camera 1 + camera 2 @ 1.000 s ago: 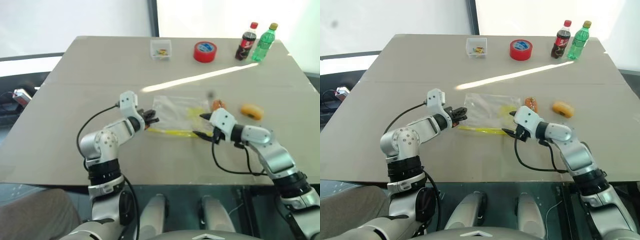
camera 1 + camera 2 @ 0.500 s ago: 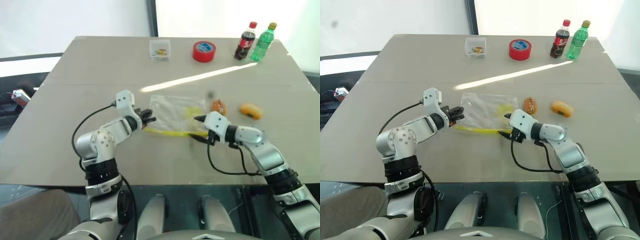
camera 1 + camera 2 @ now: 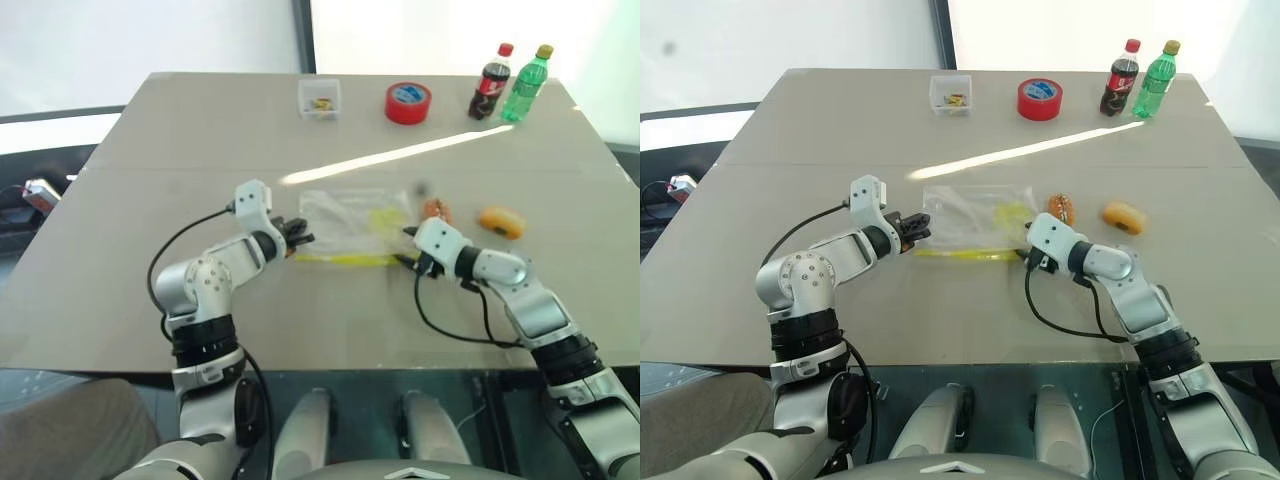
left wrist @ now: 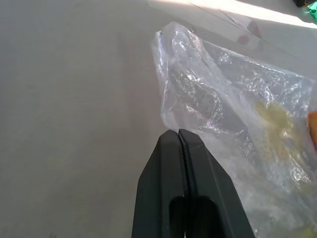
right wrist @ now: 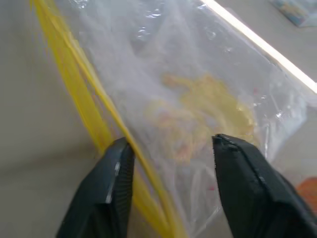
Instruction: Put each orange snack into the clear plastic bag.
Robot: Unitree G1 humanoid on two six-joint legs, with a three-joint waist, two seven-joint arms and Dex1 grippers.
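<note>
The right gripper [image 5: 171, 163] has edged onto the clear plastic bag [image 3: 975, 215], jaws parted astride its yellow strip. Mid-frame, crinkled and glossy, the bag's left edge is pinched by the left gripper [image 4: 179, 136].

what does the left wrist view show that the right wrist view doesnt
Left wrist view: the left tool, its black fingers pressed shut on the crumpled left edge of the clear plastic bag. Right wrist view: the right tool, fingers apart, straddling the bag's yellow strip, with faint yellowish print behind. Both: the bag lying on the grey table.
</note>
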